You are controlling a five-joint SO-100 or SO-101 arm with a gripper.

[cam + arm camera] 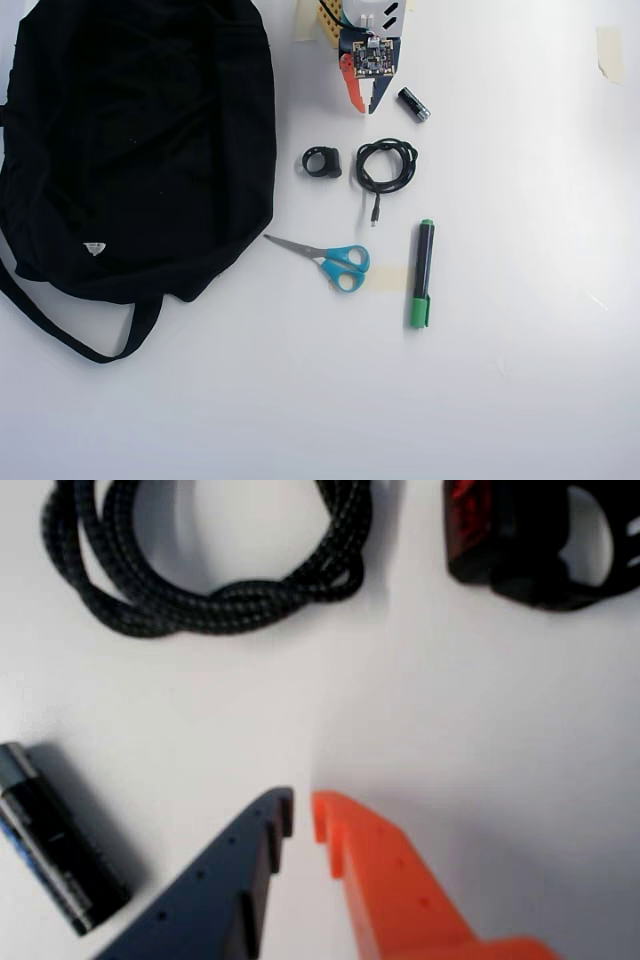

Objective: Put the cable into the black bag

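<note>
The hand hangs just above the bare white surface with its dark blue and orange fingers drawn narrow, only a slim gap between the tips, and nothing held. The cable lies as a small coil just ahead of those tips; in the overhead view it sits below the hand, its loose plug end trailing toward the scissors, while the black bag spreads well apart at the left. The likely trouble is a bad pick: the fingers would need to spread before coming down, or they will simply push the coil along. A pinch on a single loop could let the rest unwind and dangle, and the trailing end might drag across the ring-shaped clip lying near it on the way to the bag. The battery rests close beside the hand and could be knocked. The wrist view is soft and cuts off the top of the coil and most of the clip, so the plug is not visible there. From above, the bag reads as one dark mass, and I cannot tell where its mouth opens. A green marker lies off to the right.
</note>
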